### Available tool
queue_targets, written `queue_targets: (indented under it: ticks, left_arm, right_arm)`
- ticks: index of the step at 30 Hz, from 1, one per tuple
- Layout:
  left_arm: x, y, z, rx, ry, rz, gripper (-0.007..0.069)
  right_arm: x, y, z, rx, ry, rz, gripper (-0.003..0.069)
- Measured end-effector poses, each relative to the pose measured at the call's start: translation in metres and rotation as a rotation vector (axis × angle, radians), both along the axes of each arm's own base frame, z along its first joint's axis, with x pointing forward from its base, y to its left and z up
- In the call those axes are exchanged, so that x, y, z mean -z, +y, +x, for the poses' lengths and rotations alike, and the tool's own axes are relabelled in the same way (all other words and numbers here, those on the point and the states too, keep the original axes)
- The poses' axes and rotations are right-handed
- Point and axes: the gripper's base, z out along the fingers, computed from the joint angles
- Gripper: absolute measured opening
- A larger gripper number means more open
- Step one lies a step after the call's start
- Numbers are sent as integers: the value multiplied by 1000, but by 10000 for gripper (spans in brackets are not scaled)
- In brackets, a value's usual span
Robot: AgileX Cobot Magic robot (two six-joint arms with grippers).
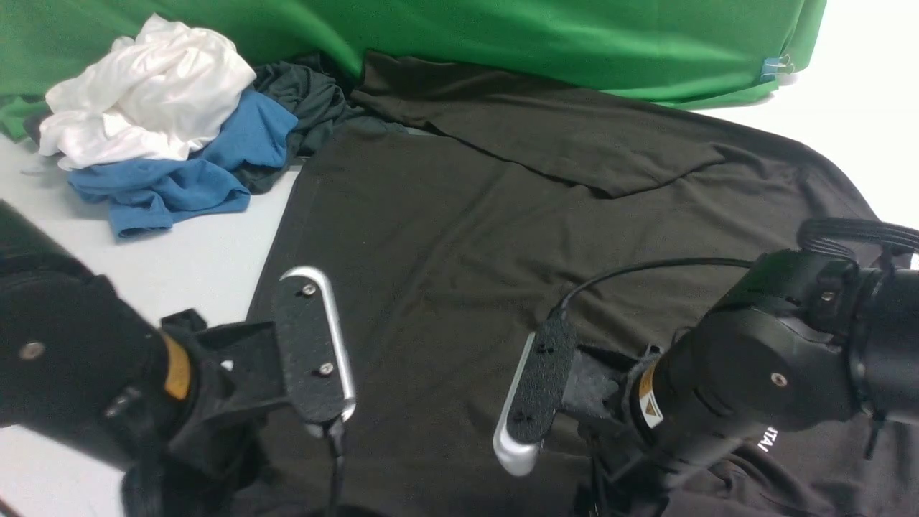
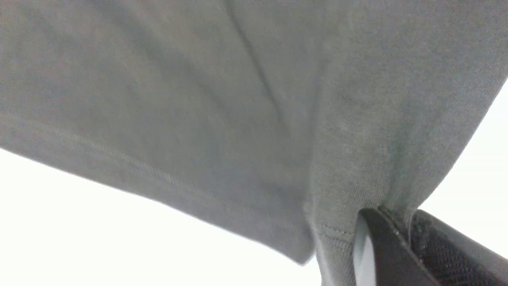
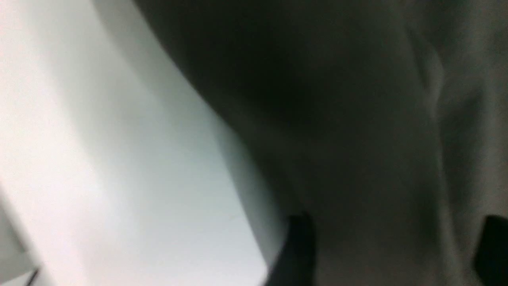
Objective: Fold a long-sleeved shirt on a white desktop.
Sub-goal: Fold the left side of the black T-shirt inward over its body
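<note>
Nearest the viewer, two black arms reach in over the near part of the long-sleeved shirt point(image 1: 467, 273), which lies spread flat across most of the white desktop point(image 1: 201, 251), its left border running from near to far. One sleeve point(image 1: 560, 136) is already laid crosswise over the far part of the body, and a few white letters point(image 1: 768, 438) show at the near right, partly under the right arm. In the left wrist view the left gripper point(image 2: 401, 222) is clenched on a stitched edge of the shirt, the cloth pinched between its fingers and rising from them in a ridge. In the right wrist view the right gripper point(image 3: 393, 250) stands with its jaws spread wide, grasping nothing, dark cloth lying beyond them; that view is blurred. Far left, clear of the work, are a white garment point(image 1: 143, 93), a blue garment point(image 1: 187, 172) and a dark grey garment point(image 1: 301, 93), with a green cloth point(image 1: 538, 43) along the far side. Step in hand, by judgement: taking hold of the near edge before a fold. The next move probably calls for the right jaws to close on cloth, so that both edges can rise together.
</note>
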Motion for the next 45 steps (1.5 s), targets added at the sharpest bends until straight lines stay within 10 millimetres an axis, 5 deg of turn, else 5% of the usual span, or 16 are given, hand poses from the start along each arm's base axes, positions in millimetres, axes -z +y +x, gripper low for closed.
queue_targets:
  ticks: [7,12,18,25,30,36,45]
  left_arm:
    - [-3,8,-7,0,36,63,41]
    - [-4,8,-7,0,31,62,41]
    - [-4,7,-4,2,5,45,41]
    - [-5,5,-2,5,-22,30,41]
    - [-5,5,-1,4,-28,25,41]
    - [-5,5,-1,0,-33,22,41]
    - [-7,2,4,-27,-84,-12,41]
  right_arm:
    - [-16,-8,-34,-32,53,-105,595]
    - [13,-34,-53,-111,52,-304,576]
    - [25,-53,-51,-72,-31,-443,576]
    - [25,-44,-45,-59,-107,-347,564]
    - [26,-36,-41,-70,-149,-267,424]
    - [28,-36,-38,-84,-172,-279,370]
    - [27,-36,-37,-83,-185,-280,41]
